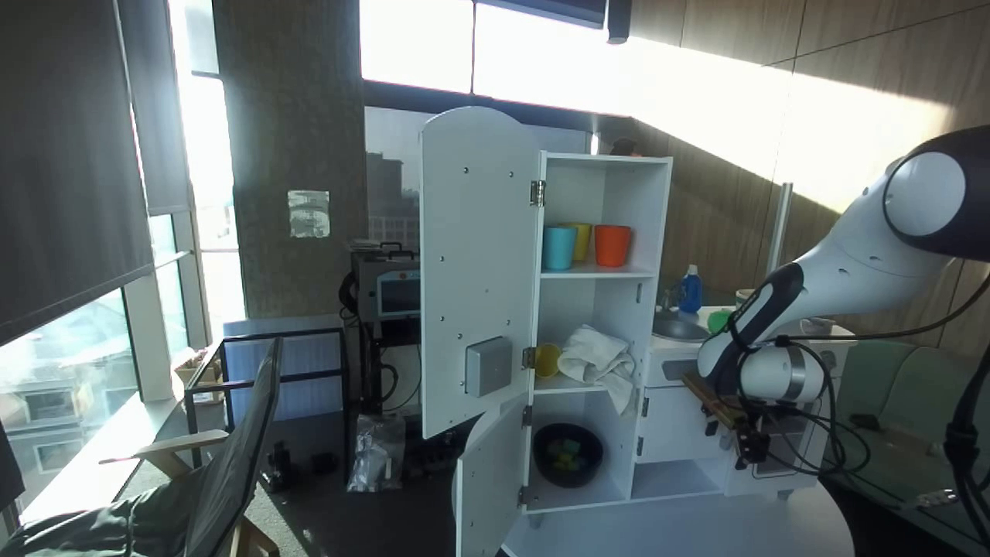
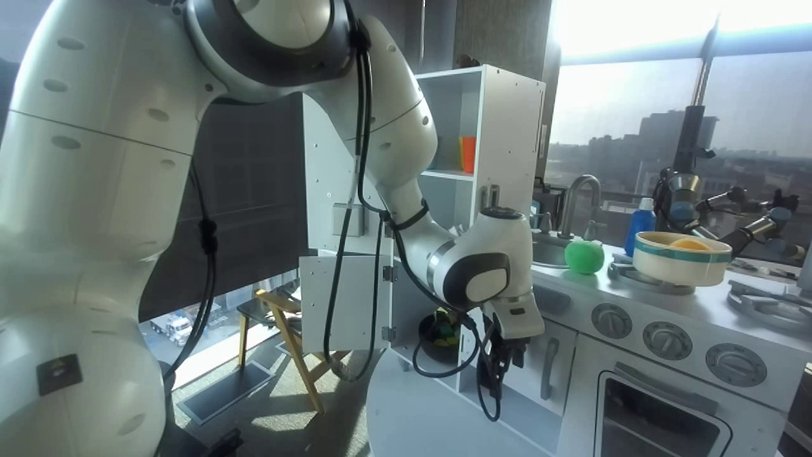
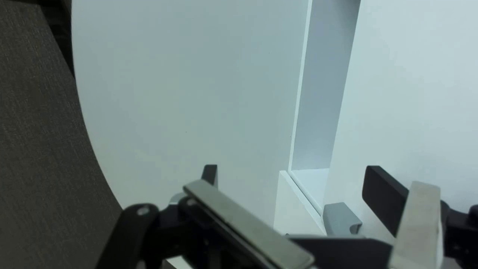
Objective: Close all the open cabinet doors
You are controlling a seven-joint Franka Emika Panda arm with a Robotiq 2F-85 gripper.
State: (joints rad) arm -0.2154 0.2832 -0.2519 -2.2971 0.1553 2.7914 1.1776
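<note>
Chair (image 1: 234, 456): running off the bottom edge in an exterior view, so I saw little beyond its dark back and a wooden armrest.
Tall arched door (image 1: 476, 255): swung wide out from the white cabinet (image 1: 638, 193); in an exterior view my arm (image 2: 393, 120) hid much of it.
Lower door (image 1: 487, 495): swung out too, beneath the tall one, its foot cut off.
Black bowl (image 1: 592, 456): bottom compartment; its yellow and green contents were too dim for me to identify.
Yellow cup (image 1: 578, 240): top compartment, partly hidden behind the blue cup (image 1: 557, 247).
White cloth (image 1: 595, 354): bunched in the middle compartment, one end hanging down.
Small door (image 1: 673, 422): looked flush with the unit's front, though partly covered in both exterior views.
Claw (image 3: 302, 190): near the small door; my fingers (image 3: 416, 224) stood well apart, out of focus, gripping nothing.
Grey handle (image 3: 340, 218): beyond the gap, partly hidden; whose door, I could not tell.
</note>
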